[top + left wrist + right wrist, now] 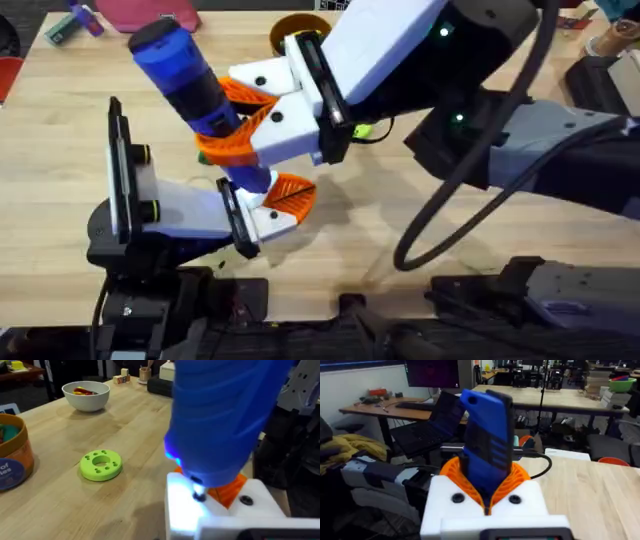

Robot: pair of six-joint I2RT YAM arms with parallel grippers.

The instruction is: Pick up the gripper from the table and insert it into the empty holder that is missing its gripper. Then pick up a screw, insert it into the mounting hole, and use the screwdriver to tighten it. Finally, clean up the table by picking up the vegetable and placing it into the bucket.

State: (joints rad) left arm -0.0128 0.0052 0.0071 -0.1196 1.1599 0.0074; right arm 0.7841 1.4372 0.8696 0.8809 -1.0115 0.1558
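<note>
Gripping screwdriver (185, 75) between right jaws (tilted); left jaws below its tip, state unclear

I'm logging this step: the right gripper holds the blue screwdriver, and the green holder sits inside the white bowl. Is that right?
Not quite. The right gripper does hold the screwdriver, but the holder is not in the bowl. The left wrist view shows it lying flat on the bare table, well apart from the bowl.
</note>
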